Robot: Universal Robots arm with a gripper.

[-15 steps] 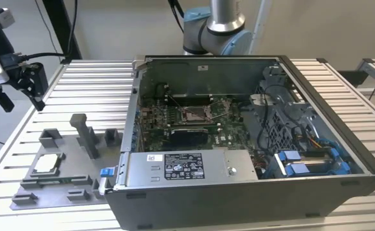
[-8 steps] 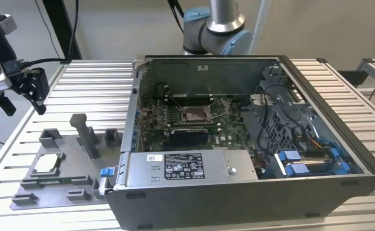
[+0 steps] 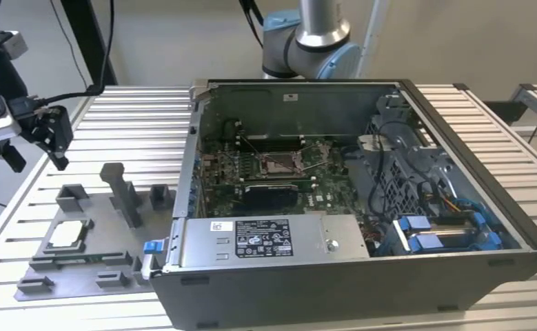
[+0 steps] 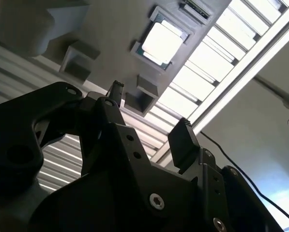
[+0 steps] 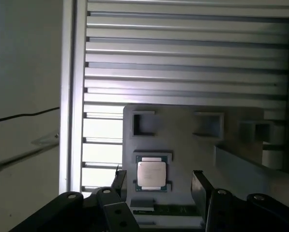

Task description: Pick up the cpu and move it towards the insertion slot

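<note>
Hovering at the exterior view's left with the gripper [image 3: 38,162] spread wide and gripping nothing, looking down in both wrist views on the cpu [image 5: 151,174] lying flat in its grey holder [image 5: 183,145], while catching in the exterior view the insertion slot [image 3: 278,163] well apart inside the open computer case [image 3: 489,227].

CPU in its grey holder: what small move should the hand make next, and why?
Probably lower the hand straight down toward the cpu, jaws left open. In the first wrist view the cpu lies flat in its recess on the grey holder, framed between the open jaws. The exterior view shows the hand above the holder, apart from it and holding nothing.
</note>
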